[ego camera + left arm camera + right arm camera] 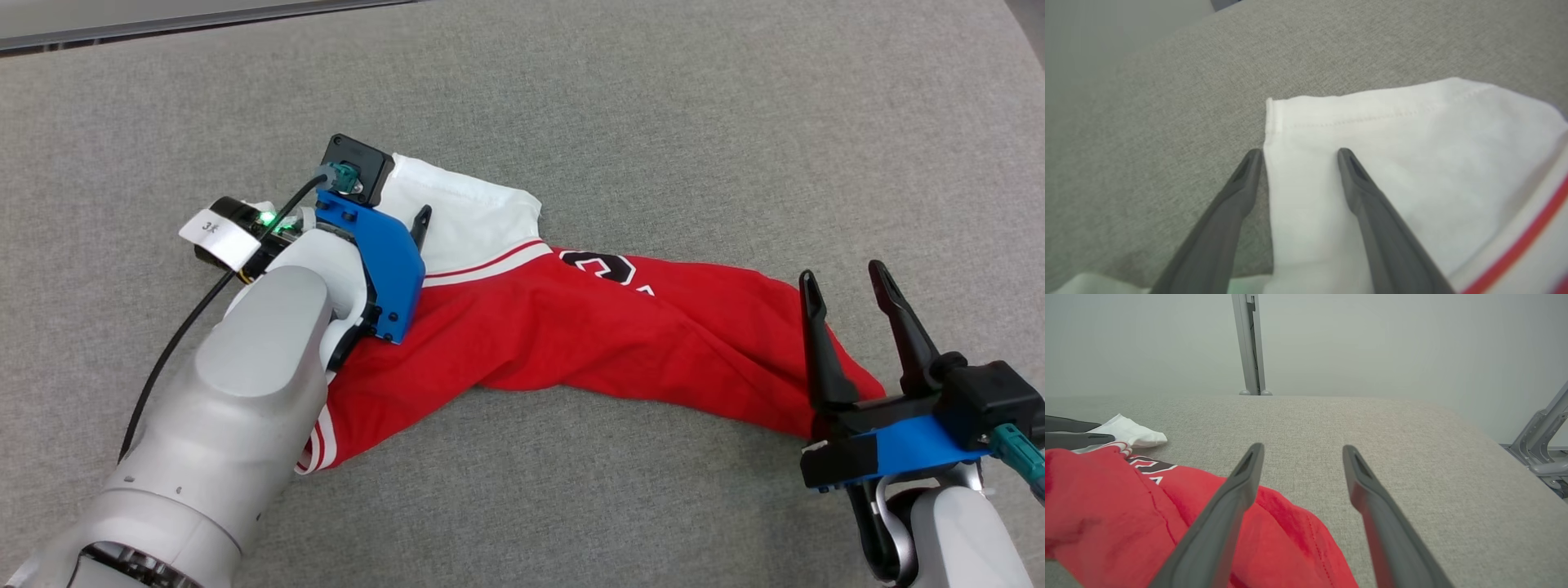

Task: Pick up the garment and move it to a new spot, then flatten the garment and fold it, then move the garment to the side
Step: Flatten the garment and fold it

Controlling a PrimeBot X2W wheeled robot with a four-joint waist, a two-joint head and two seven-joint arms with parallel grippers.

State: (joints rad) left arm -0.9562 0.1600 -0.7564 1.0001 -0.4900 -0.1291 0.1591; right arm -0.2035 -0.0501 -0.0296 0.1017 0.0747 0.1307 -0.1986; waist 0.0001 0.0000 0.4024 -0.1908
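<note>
Here, likely soft, limp, light garment point(588, 335) crumpled across grey pad point(653, 98); left gripper point(1299, 152) spread astride white sleeve point(1372, 134) edge, right gripper point(1303, 446) spread at red end; pinch there, expect sagging

Grey fabric surface point(1372, 428); pale wall point(1372, 343); metal post point(1251, 343).

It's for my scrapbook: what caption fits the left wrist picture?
Open left hand straddles the white hemmed edge of the garment on a gray surface.
</note>
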